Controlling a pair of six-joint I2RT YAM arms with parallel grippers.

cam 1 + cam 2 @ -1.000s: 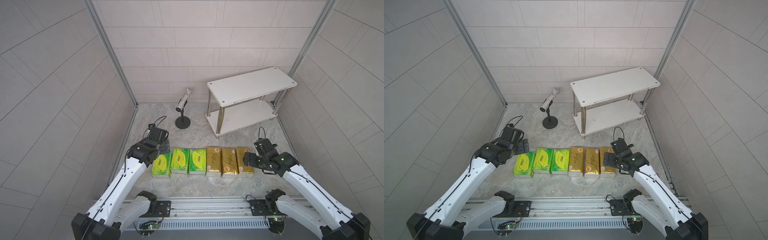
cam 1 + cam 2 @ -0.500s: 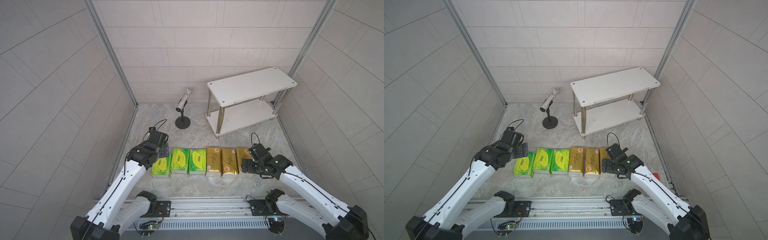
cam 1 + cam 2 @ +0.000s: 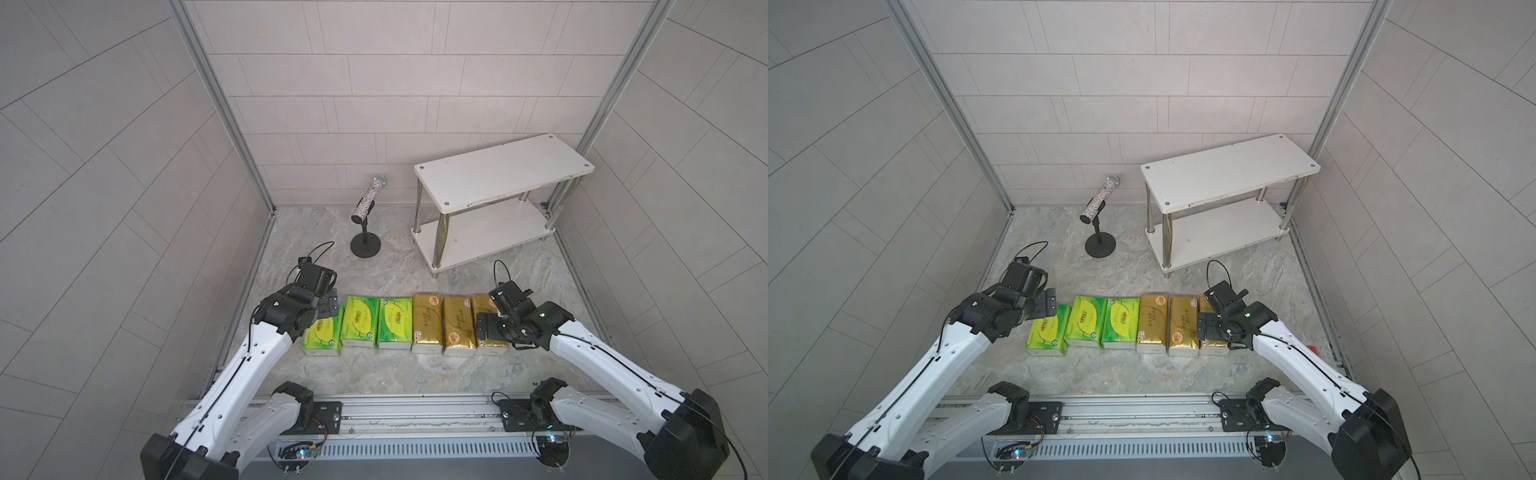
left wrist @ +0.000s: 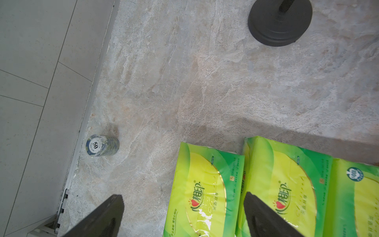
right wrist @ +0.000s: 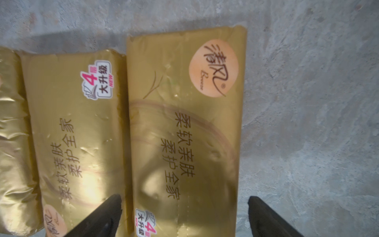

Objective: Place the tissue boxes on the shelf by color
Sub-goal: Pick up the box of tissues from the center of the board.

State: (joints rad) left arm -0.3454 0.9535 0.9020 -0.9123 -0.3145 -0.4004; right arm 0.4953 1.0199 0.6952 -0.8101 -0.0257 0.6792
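Fingers [image 4: 102,215] [image 5: 264,215] nearer three green [image 3: 359,320], three gold [image 3: 457,324]

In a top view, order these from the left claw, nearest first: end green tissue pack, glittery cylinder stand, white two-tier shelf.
1. End bright green soft tissue pack, right at the left claw.
2. Black-based stand with glittery cylinder, behind the row.
3. White two-tier shelf with chrome legs, back right corner.

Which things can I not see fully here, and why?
Rightmost gold pack: top views, right gripper covers much.
Leftmost green pack: top views, left gripper covers part.
Lower shelf board: top views, upper board hides part.
Third gold pack: right wrist view, edge cuts it.
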